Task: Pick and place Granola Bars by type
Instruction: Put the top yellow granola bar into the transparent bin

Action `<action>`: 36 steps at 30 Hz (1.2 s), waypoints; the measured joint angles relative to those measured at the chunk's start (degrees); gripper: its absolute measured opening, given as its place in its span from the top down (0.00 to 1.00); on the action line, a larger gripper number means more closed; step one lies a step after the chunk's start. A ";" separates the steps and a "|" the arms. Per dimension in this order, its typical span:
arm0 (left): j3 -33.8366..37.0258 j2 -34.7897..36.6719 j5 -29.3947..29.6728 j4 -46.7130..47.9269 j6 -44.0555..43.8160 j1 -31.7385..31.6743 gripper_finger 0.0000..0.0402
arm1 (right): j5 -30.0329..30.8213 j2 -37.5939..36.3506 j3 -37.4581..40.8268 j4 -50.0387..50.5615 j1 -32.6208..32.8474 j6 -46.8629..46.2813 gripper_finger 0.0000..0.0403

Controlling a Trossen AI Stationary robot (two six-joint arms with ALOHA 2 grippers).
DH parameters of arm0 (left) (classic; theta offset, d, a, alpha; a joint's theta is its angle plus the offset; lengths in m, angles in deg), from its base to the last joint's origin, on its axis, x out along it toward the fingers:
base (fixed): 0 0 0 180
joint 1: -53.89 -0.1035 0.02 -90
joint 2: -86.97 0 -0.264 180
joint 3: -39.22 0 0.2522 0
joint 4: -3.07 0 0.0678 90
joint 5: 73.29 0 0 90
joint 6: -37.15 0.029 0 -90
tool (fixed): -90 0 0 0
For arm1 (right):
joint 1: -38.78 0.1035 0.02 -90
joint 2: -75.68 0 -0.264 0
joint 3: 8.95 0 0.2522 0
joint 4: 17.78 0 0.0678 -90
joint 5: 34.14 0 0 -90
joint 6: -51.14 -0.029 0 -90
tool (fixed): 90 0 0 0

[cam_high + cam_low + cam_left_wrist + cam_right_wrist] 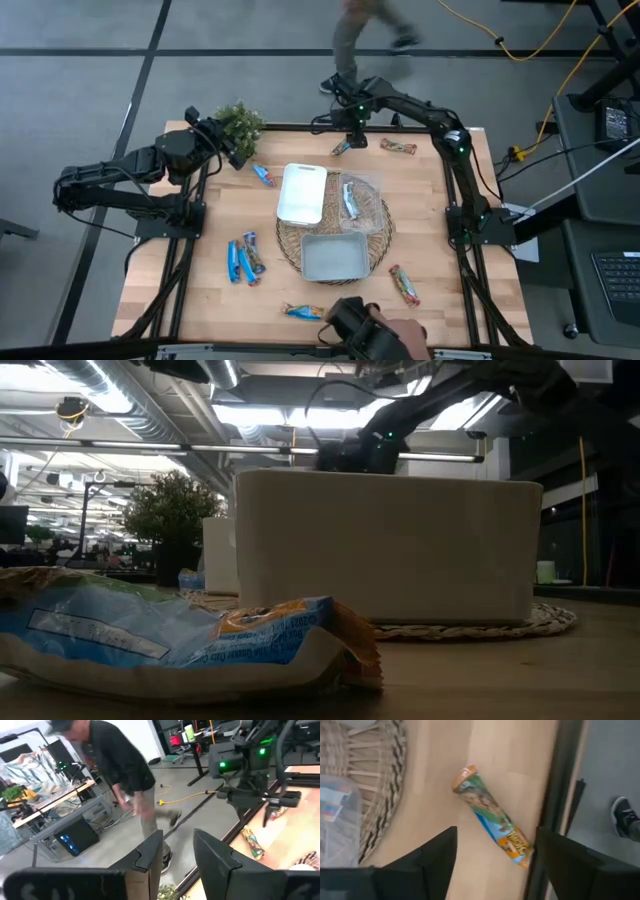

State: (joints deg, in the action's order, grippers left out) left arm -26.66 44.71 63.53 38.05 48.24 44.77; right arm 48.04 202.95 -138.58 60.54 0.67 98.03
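Several wrapped granola bars lie flat on the wooden table. A green-and-blue bar point(492, 817) point(342, 148) lies near the far edge. My right gripper point(495, 855) point(350, 118) hovers open above it, one finger on each side, touching nothing. A red-brown bar point(398, 147) lies to its right. A blue bar point(263, 175) lies left of the white tray point(302, 193), and two blue bars point(241, 260) lie toward the near left. Others lie near the near edge point(303, 311) point(404, 285). One bar sits in a clear container point(350, 200). My left gripper point(175, 855) point(225, 135) waits open at the far left by the plant.
A wicker mat point(290, 250) carries a grey tray point(332, 257), the white tray and the clear container. A small potted plant point(240, 122) stands at the far left corner. A person point(360, 40) walks on the floor beyond the far edge. A dark object point(360, 325) sits at the near edge.
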 joint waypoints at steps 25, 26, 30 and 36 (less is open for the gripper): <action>0.00 0.00 1.58 0.00 0.13 0.00 0.74 | 0.16 9.53 0.00 -3.58 1.21 -1.35 0.27; 0.00 0.00 1.58 0.00 0.12 0.00 0.75 | 0.16 9.87 0.00 -3.56 1.14 -1.53 0.27; 0.00 0.00 1.56 0.00 0.07 0.02 0.74 | 0.23 11.23 0.00 -3.56 1.05 -2.23 0.28; 0.00 0.00 1.54 -0.01 0.00 0.01 0.75 | 2.77 11.55 -0.04 -4.71 1.04 -6.43 0.48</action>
State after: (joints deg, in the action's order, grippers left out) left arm -26.66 44.71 65.06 38.04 48.24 44.78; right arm 50.81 214.51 -138.63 55.83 1.71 91.61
